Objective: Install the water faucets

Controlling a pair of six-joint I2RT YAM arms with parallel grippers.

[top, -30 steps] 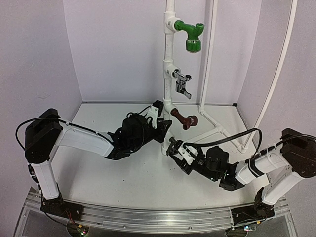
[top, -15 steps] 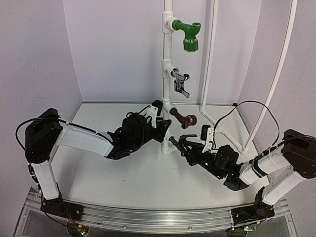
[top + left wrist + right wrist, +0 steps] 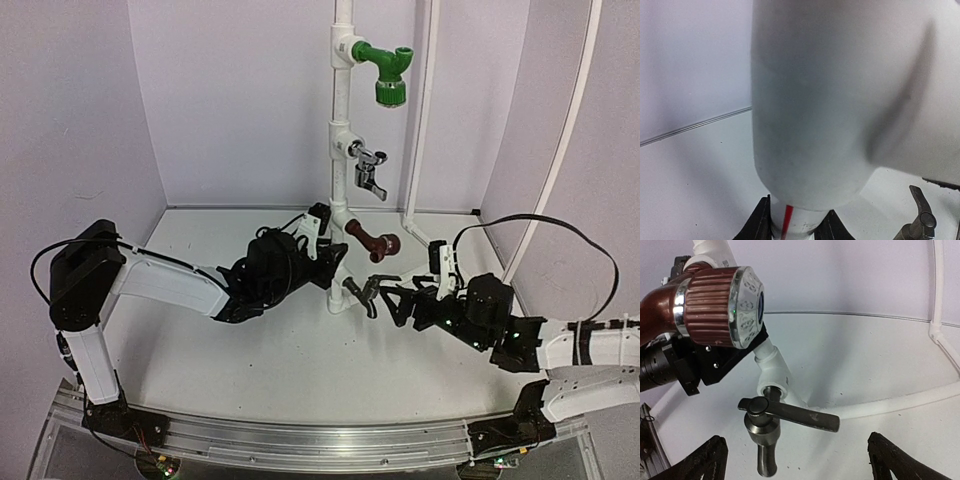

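Dark faucet (image 3: pixel 771 426) seated in the lowest fitting of the pipe (image 3: pixel 342 100), below the brown faucet (image 3: pixel 715 305). Right gripper (image 3: pixel 392 303) spread wide and empty, just right of it; left gripper (image 3: pixel 326 262) clamped on the pipe. To tighten well: grip the faucet body squarely, turn about the fitting's axis, brace the pipe. Thread engagement hidden; left fingertips (image 3: pixel 760 225) cut off at the frame's near edge
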